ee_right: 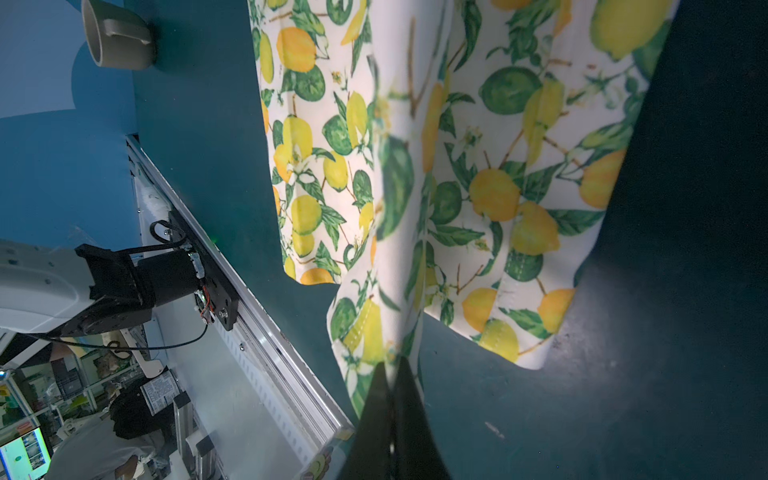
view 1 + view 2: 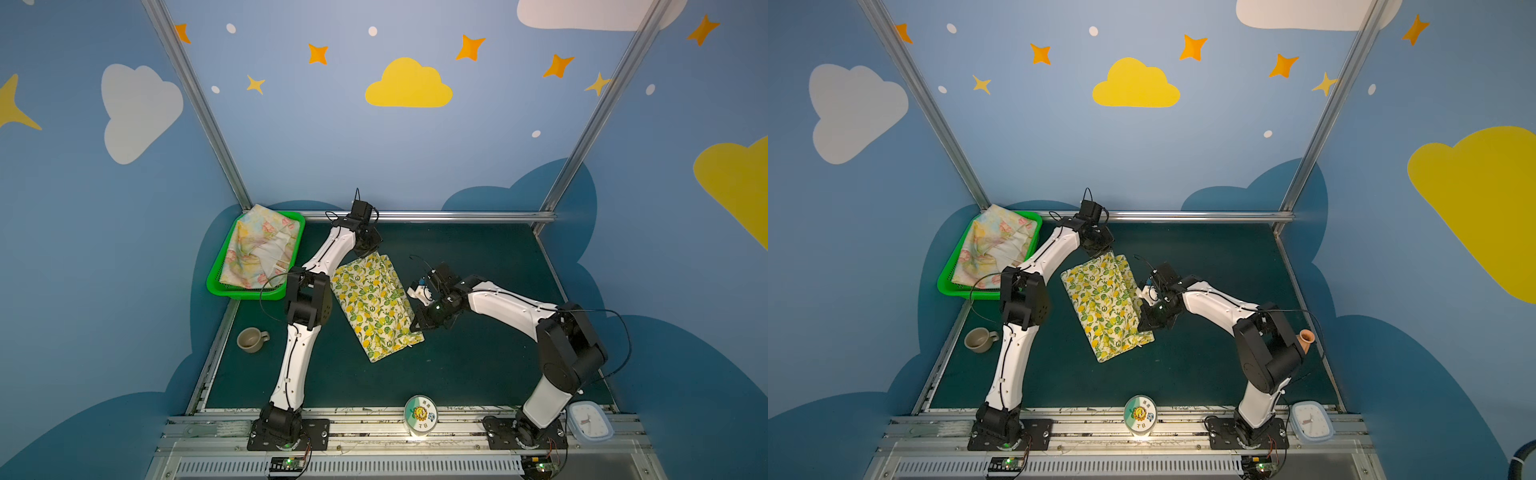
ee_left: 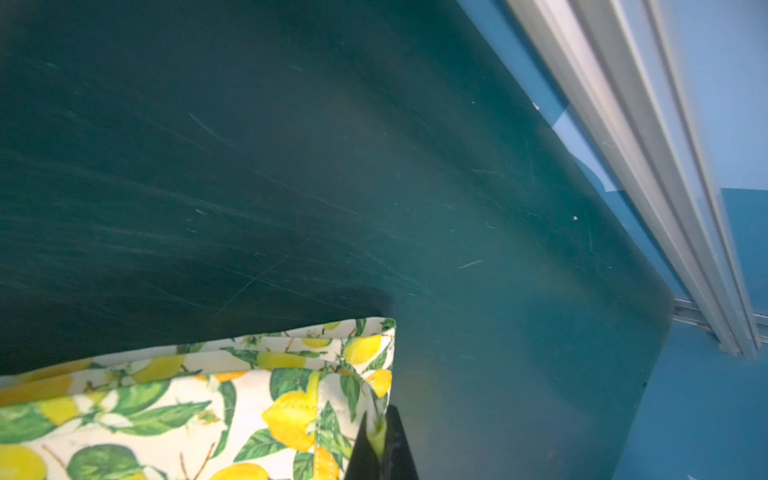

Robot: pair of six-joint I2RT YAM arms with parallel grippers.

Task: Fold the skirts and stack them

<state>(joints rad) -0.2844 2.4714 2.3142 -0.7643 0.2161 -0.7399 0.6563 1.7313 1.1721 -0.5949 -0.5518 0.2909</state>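
The cream skirt with lemons (image 2: 374, 309) (image 2: 1105, 307) lies partly folded on the dark green mat, mid-table. My left gripper (image 2: 368, 252) (image 2: 1103, 254) is shut on its far corner; the left wrist view shows cloth (image 3: 166, 415) pinched between the black fingertips of that gripper (image 3: 379, 432). My right gripper (image 2: 416, 326) (image 2: 1144, 324) is shut on the skirt's right edge, where the cloth (image 1: 498, 166) hangs lifted from the closed tips of the gripper (image 1: 390, 365). The pale yellow skirt with pink flowers (image 2: 257, 249) (image 2: 992, 245) lies crumpled in the green basket (image 2: 216, 287) (image 2: 946, 287).
A grey cup (image 2: 251, 339) (image 2: 980, 339) stands at the left edge of the mat. A round tin (image 2: 419, 413) and a small clock (image 2: 590, 422) sit on the front rail. A terracotta vase (image 2: 1306, 338) shows behind the right arm. A metal rail (image 2: 415, 216) bounds the back.
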